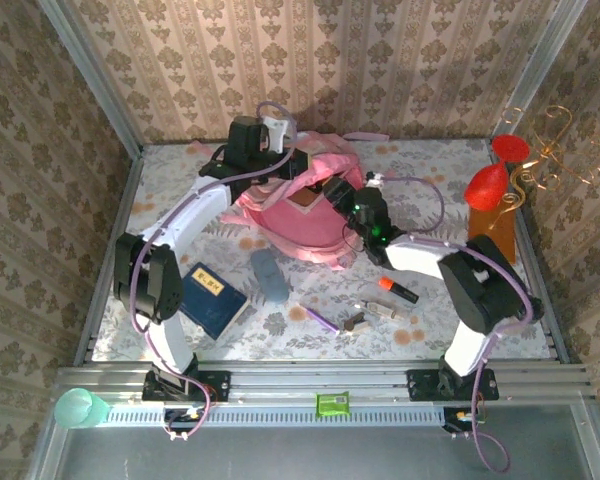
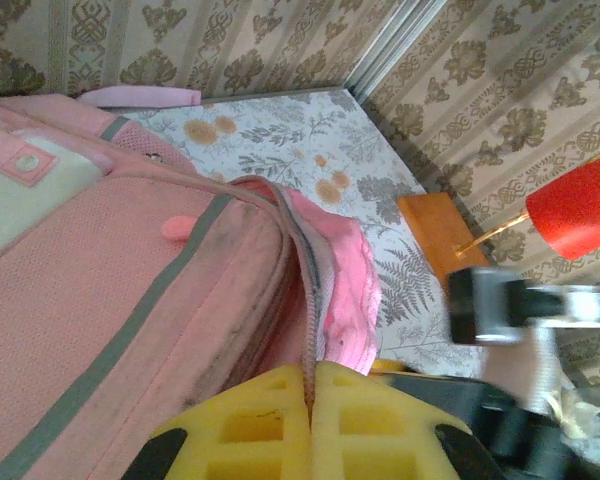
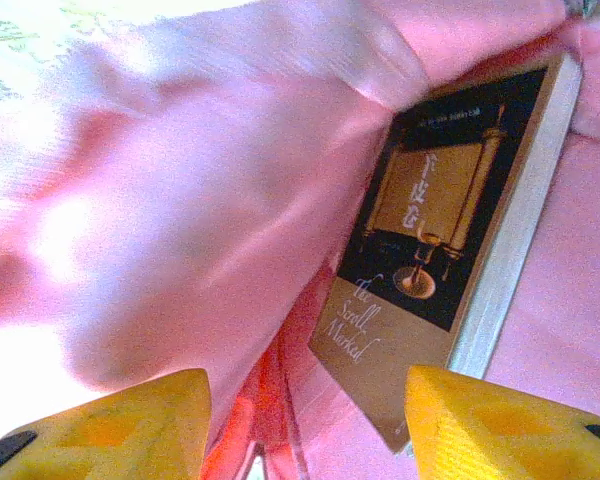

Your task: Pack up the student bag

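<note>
Pink soft-fabric student bag [image 1: 280, 225] lies slumped in the upper centre of the top view. Its mouth gapes upward and a strap trails toward the back wall, but its long axis is hard to read beneath the arms. At the bottom centre of the left wrist view, the left gripper [image 2: 310, 385] is pinched closed on the bag's zip edge. A brown-and-black paperback book [image 3: 430, 230] sits partly inside the opening. The right gripper [image 3: 310, 430] hangs over it, fingers spread, holding nothing.
</note>
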You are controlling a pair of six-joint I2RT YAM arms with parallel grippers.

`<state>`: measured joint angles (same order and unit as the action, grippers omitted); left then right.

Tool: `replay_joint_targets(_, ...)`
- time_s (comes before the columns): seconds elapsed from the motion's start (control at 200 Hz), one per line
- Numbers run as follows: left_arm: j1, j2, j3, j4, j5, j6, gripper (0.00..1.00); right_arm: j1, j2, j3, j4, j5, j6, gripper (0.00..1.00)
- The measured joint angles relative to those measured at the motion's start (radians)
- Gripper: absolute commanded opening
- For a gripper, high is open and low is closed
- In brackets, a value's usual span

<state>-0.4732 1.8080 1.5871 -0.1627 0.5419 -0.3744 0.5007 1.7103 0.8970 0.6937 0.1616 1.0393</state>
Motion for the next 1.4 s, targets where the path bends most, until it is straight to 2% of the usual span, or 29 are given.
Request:
replay_joint_targets(0.055,0.000,0.006,-0.001,0.003,-0.002,0.000,0.00,-0.003,-0.069,-0.032,-0.041,-0.012,-0.040,0.56)
replay_joint_targets(0.165,0.000,0.005,-0.045,0.037,-0.016,0.002,0.32,-0.001,-0.214,-0.077,-0.172,-0.020,-0.136,0.56)
replay_joint_targets(0.27,0.003,-0.035,-0.183,0.075,-0.064,0.018,0.51,0.025,-0.326,-0.080,-0.306,-0.026,-0.246,0.57)
replay_joint_targets(0.36,0.015,-0.117,-0.362,0.078,-0.154,0.030,0.65,0.079,-0.380,-0.068,-0.408,-0.034,-0.340,0.58)
replay_joint_targets(0.43,0.042,-0.216,-0.509,0.069,-0.244,0.039,0.66,0.139,-0.383,-0.042,-0.472,-0.040,-0.409,0.59)
replay_joint_targets(0.53,0.129,-0.384,-0.700,0.056,-0.362,0.023,0.67,0.229,-0.341,0.015,-0.542,-0.061,-0.478,0.63)
replay_joint_targets(0.59,0.206,-0.492,-0.809,0.060,-0.409,-0.014,0.73,0.285,-0.268,0.081,-0.569,-0.085,-0.503,0.65)
replay_joint_targets(0.735,0.377,-0.715,-1.039,0.038,-0.480,-0.125,0.78,0.406,-0.041,0.257,-0.616,-0.149,-0.533,0.70)
replay_joint_targets(0.96,0.411,-0.966,-1.185,-0.094,-0.624,-0.228,0.88,0.540,0.295,0.555,-0.750,-0.230,-0.555,0.69)
replay_joint_targets(1.135,0.468,-1.023,-1.226,-0.124,-0.650,-0.279,0.92,0.570,0.449,0.698,-0.838,-0.240,-0.558,0.67)
replay_joint_targets(1.4,0.547,-0.986,-1.295,-0.130,-0.571,-0.314,0.90,0.564,0.564,0.797,-0.916,-0.193,-0.559,0.69)
